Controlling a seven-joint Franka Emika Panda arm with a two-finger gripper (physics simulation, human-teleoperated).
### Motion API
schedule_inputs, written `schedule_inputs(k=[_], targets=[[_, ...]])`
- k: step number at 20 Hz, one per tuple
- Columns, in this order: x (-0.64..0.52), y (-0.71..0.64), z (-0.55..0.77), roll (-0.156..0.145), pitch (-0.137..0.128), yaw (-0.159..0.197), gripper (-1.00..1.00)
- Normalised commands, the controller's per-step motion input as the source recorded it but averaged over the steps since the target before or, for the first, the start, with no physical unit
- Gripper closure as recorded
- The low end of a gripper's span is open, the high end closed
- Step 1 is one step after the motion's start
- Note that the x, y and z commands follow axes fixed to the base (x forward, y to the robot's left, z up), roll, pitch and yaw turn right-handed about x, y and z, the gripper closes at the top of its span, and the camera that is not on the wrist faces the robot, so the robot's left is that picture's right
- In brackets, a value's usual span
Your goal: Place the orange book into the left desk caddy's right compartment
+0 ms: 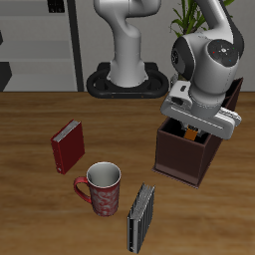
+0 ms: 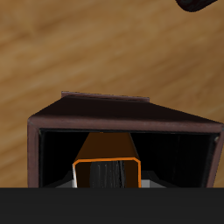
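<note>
The orange book point(image 1: 188, 129) hangs upright under my gripper point(image 1: 193, 126), which is shut on it. Only a small orange strip shows below the wrist in the exterior view. It sits partly inside the open top of the left desk caddy point(image 1: 181, 159), a dark maroon-brown box, in the bin nearer the table's front edge. In the wrist view the orange book point(image 2: 107, 168) shows end-on with its dark middle, reaching down inside the walls of the left desk caddy point(image 2: 96, 108). The arm hides the caddy's farther bin and its divider.
A red book point(image 1: 68, 146) stands upright on the left side of the table. A red patterned mug point(image 1: 103, 188) is in front of it. A dark grey book point(image 1: 141, 216) stands beside the mug near the front edge. The robot base point(image 1: 125, 80) is at the back.
</note>
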Motion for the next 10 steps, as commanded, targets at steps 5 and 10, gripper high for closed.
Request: schedule_inputs(k=[5,10], targets=[[0.03,0.07,-0.38,0.035,0.064,0.04,-1.0],[-0.07,-0.02,0.09,0.016,-0.006,-0.006,-1.0]])
